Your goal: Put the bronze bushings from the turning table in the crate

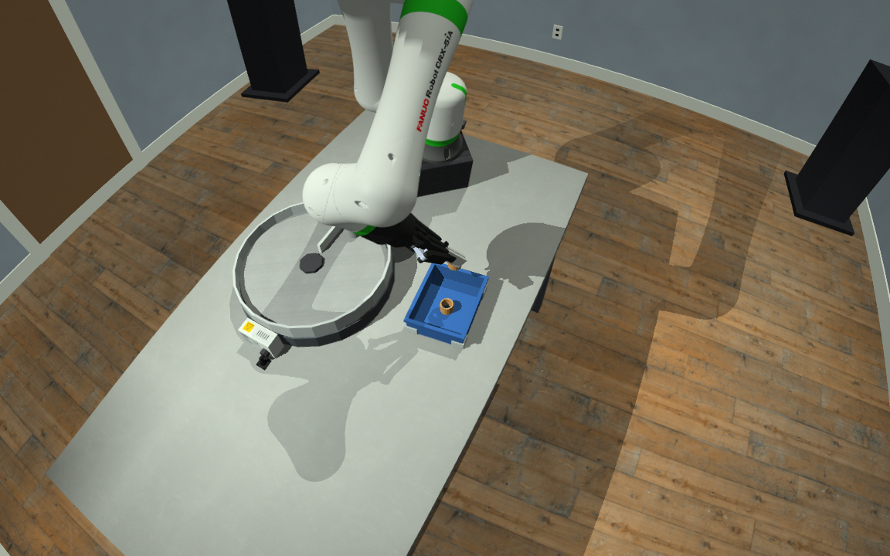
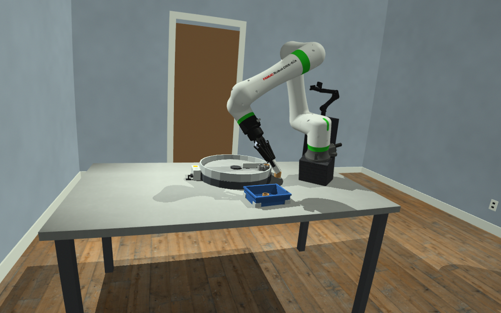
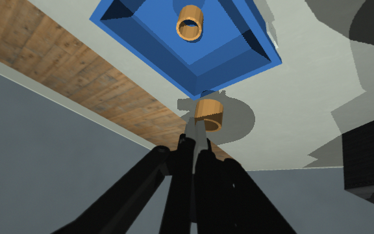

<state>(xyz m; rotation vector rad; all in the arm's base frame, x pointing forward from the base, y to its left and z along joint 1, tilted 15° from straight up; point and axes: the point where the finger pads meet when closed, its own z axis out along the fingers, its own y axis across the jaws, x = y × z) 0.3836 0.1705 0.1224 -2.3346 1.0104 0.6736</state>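
Near, on the grey rectangular table (image 1: 227,428) (image 2: 128,210) (image 3: 304,81): in the blue open-topped crate (image 1: 438,331) (image 2: 269,199) (image 3: 161,55), one orange-tan, hollow cylindrical bronze bushing (image 1: 446,310) (image 2: 265,195) (image 3: 190,13), upright. Farther, above the table: black pincer (image 1: 458,258) (image 2: 276,169) (image 3: 193,128) with grey fingertips, clamped on the wall of a matching, partly shadowed bronze bushing (image 1: 453,266) (image 2: 278,174) (image 3: 210,108). Left, on the round grey turning table (image 1: 344,324) (image 2: 228,177): grey, ring-shaped steel bushings (image 2: 261,167) at right, count unclear.

White robot arm (image 1: 392,131) (image 2: 279,71), upper link: "FANUC" in red, "Robot CRX-5iA" in black, running along the link; readable in top and exterior views. White box (image 1: 260,337) (image 2: 195,172) at the turning table's (image 1: 344,328) (image 2: 225,178) outer wall: yellow label (image 1: 247,326) (image 2: 195,166) on its top, print too small to read.
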